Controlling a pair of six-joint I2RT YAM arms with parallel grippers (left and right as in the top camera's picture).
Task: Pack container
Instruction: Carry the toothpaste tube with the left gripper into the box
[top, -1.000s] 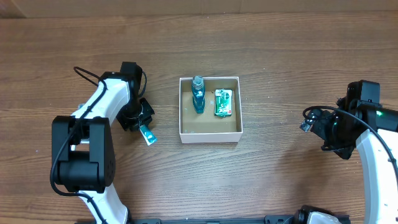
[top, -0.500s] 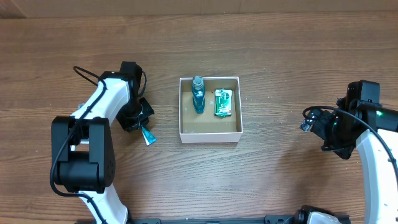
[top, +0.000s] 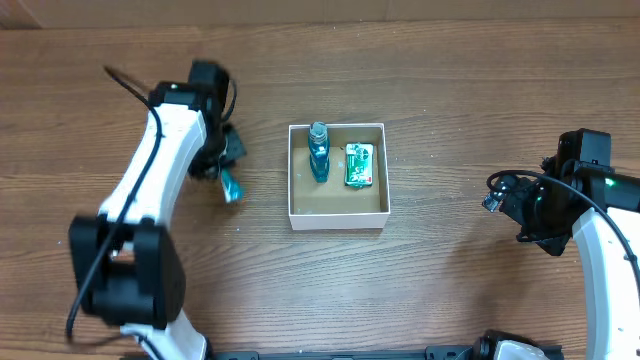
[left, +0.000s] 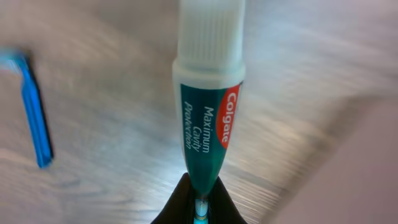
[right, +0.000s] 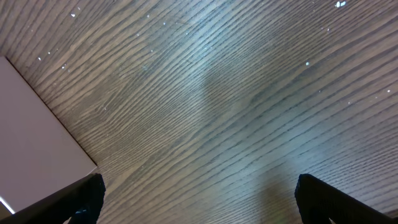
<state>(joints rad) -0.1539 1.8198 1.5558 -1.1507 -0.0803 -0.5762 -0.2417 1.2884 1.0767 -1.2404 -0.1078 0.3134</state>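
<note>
Since a second ago the left tool (left: 199, 200) has swung farther up the desk (top: 450, 80), clamped on the middle of a toothpaste tube (left: 208, 106). The container (top: 337, 219) sits mid-desk, well to the tube's right. It looks like light, thin card, likely to slide or dent if nudged, so it is best held by a wall. The right tool (right: 199, 183) stands apart, empty. A blue object (left: 34, 112) is too blurred to name.

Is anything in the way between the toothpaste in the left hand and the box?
Nothing visible. Only table lies between the toothpaste in the left hand and the container. Inside, the bottle and green packet sit at the far side; the near part is bare.
</note>
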